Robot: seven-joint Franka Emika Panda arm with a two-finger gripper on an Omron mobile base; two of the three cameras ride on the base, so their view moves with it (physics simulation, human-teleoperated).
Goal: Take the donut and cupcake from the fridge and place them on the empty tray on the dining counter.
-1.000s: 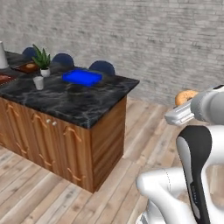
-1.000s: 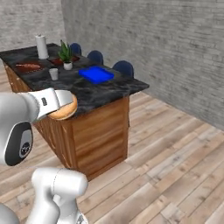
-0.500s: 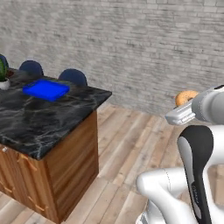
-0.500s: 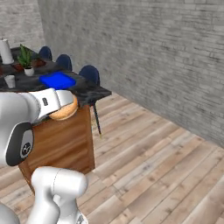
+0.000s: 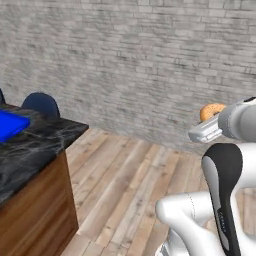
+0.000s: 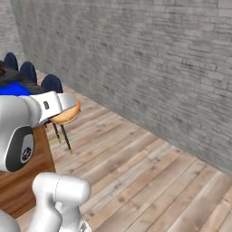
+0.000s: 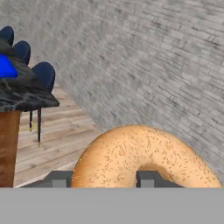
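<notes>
My claw [image 7: 105,179] is clenched on the donut [image 7: 140,157], held up in the air over the wooden floor [image 5: 120,185]; the blue tray [image 5: 10,125] sits on the black marble worktop [image 5: 35,145] far to my left, brick wall [image 6: 149,59] ahead

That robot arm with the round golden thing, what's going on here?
The white arm is carrying a donut, clamped in its fingers and held in the air above the wooden floor. The donut is meant for the blue tray, which sits on the dining counter off to the arm's left. The donut is not over the counter yet, so the drop-off is not yet done.
</notes>
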